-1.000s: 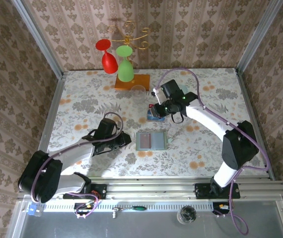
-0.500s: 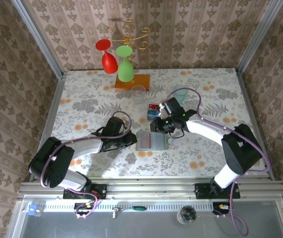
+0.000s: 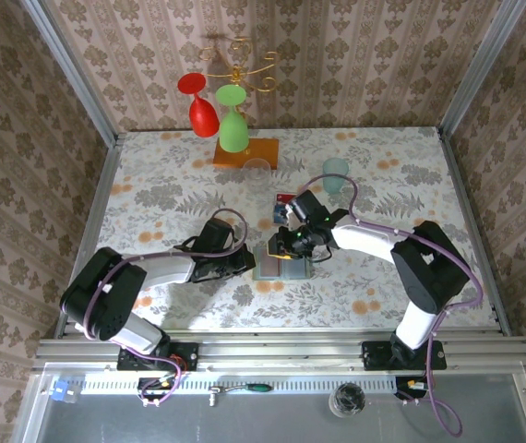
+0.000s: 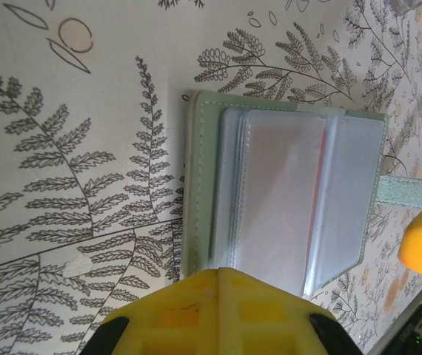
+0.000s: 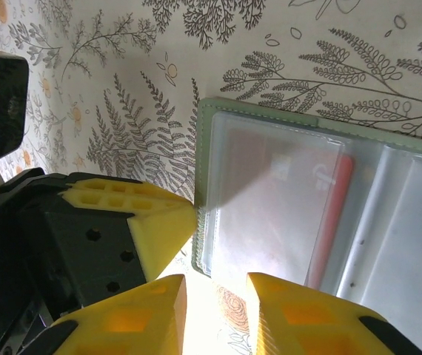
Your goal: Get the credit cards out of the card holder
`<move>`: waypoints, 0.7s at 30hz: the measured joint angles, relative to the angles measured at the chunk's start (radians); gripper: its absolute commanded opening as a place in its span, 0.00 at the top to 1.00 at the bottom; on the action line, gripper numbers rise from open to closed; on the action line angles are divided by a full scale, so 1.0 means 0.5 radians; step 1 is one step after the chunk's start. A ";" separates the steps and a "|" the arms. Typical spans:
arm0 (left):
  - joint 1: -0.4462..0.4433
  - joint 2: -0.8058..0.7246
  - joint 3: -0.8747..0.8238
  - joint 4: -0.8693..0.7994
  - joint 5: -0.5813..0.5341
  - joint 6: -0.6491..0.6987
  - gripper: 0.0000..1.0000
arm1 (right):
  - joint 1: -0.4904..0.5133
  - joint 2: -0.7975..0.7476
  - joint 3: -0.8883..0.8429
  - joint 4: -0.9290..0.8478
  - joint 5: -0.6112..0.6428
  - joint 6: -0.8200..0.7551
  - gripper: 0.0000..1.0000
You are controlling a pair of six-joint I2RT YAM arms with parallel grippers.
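The pale green card holder point(image 3: 282, 264) lies open on the table, clear sleeves up point(image 4: 285, 185). A red card's edge point(image 5: 331, 214) shows through one sleeve. Behind the holder, a small red card point(image 3: 285, 197) and a blue one point(image 3: 278, 218) lie on the table. My left gripper point(image 3: 247, 262) is shut, its yellow tip point(image 4: 222, 274) resting on the holder's left edge. My right gripper point(image 3: 286, 245) hovers over the holder's far left corner. Its jaws point(image 5: 216, 303) stand slightly apart with nothing between them. The left gripper's fingers point(image 5: 163, 222) touch the holder just beside it.
A teal cup point(image 3: 335, 173) and a clear glass point(image 3: 259, 169) stand at the back. Red point(image 3: 198, 101) and green point(image 3: 233, 129) wine glasses hang on a stand with a wooden base point(image 3: 245, 152). Metal frame rails border the table.
My right gripper moved from the cards at the back down to the holder and opened slightly. The left gripper slid right onto the holder's edge and shut.
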 measured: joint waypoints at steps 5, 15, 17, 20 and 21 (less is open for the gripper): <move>0.000 0.013 0.000 0.000 0.000 0.000 0.95 | 0.016 0.016 0.005 0.004 0.000 0.022 0.70; 0.000 0.022 -0.002 0.001 0.000 0.000 0.95 | 0.060 0.103 0.009 0.050 -0.001 0.066 0.68; 0.000 0.022 -0.009 0.002 0.000 0.000 0.95 | 0.061 0.119 0.009 0.054 0.000 0.073 0.68; 0.000 0.022 -0.020 0.001 0.000 0.000 0.95 | 0.065 0.147 0.010 0.055 0.000 0.080 0.68; 0.000 0.021 -0.023 0.002 0.000 0.000 0.95 | 0.066 0.153 0.009 0.055 0.000 0.081 0.68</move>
